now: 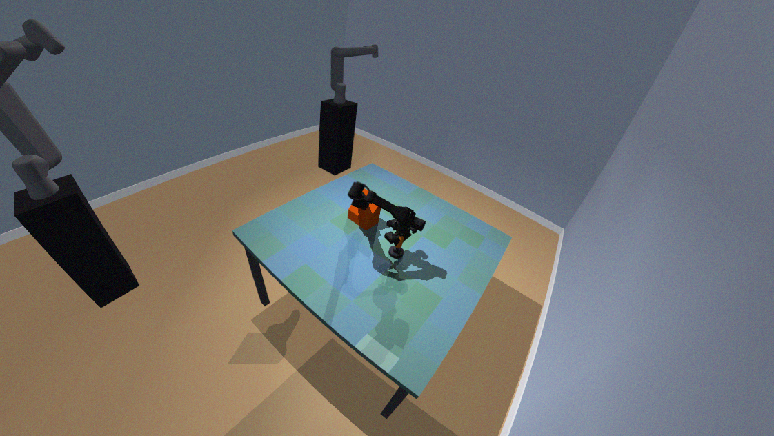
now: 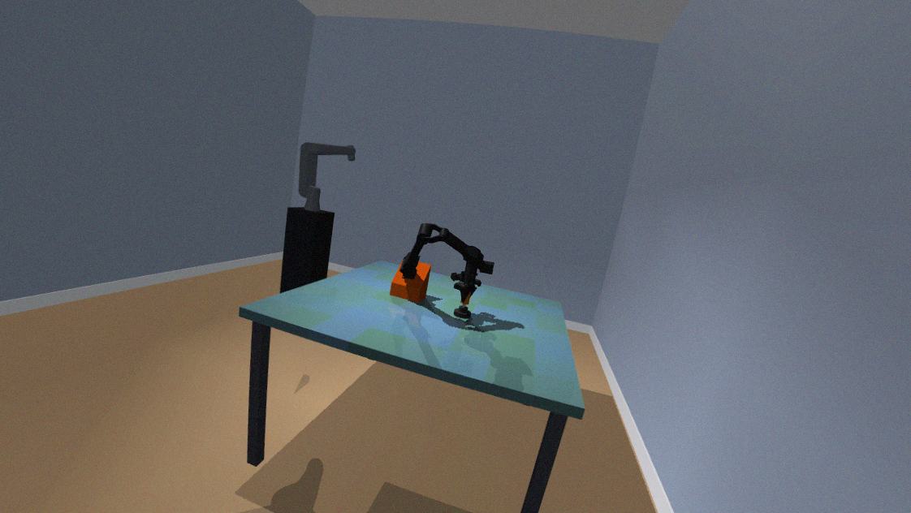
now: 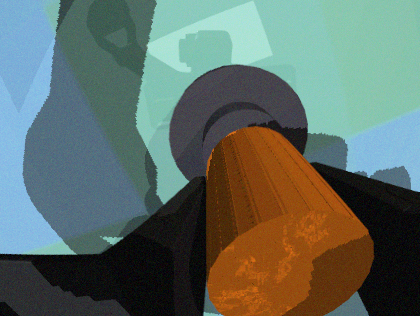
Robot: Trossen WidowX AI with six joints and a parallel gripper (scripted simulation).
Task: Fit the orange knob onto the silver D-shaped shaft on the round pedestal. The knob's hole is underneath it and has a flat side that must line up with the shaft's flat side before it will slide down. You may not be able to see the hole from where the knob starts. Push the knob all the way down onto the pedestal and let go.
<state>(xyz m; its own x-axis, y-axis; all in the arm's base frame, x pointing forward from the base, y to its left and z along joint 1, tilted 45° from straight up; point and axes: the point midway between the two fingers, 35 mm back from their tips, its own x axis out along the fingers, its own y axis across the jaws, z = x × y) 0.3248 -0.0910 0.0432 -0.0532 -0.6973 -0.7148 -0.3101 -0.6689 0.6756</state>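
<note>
My black gripper (image 1: 399, 243) (image 2: 465, 297) (image 3: 262, 177) points down and is shut on the orange knob (image 1: 401, 240) (image 2: 466, 296) (image 3: 265, 185), one finger on each side of it. The knob is a ribbed, slightly tapering cylinder, held above the dark round pedestal (image 1: 392, 254) (image 2: 462, 314) (image 3: 192, 115). In the wrist view the knob's lower end overlaps the near part of the pedestal's raised middle. The silver shaft is not clearly visible. The knob's hole and both flat sides are hidden, so I cannot tell their alignment.
The arm's orange base (image 1: 363, 215) (image 2: 409, 284) stands on the patchwork blue-green table (image 1: 325, 259) (image 2: 356, 318). Arm shadows cross the tabletop. Beyond the table, a grey arm (image 1: 337, 67) (image 2: 308, 169) stands on a black pillar; another grey arm (image 1: 27, 121) is at far left in the top view.
</note>
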